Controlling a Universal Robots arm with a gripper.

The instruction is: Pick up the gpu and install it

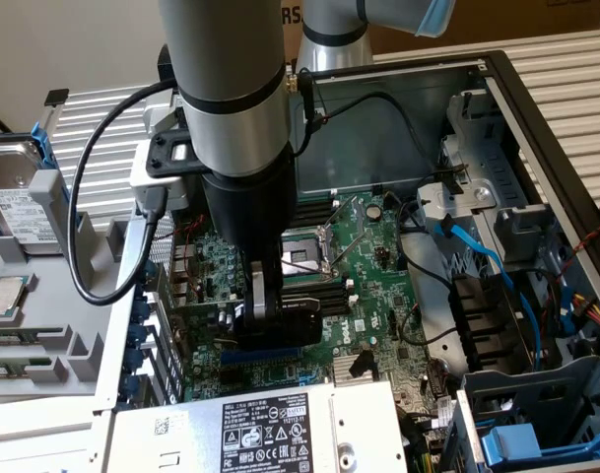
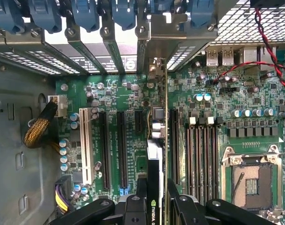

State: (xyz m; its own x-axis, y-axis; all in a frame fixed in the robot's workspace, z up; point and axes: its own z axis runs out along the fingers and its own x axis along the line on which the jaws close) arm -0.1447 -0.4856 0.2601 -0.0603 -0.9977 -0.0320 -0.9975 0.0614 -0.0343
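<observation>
In the exterior view, the gripper reaches down into the open computer case, low over the motherboard. Its jaws are partly closed on the gpu, which sits between them. The CPU socket lies just behind the gripper, and the power supply sits in front of it.

In the wrist view, the gripper clamps the gpu edge-on between its fingers. The card runs straight ahead from the gripper. Its silver bracket meets the rear slot openings. Black expansion slots lie to one side and memory slots to the other. Whether the card is seated cannot be told.
</observation>
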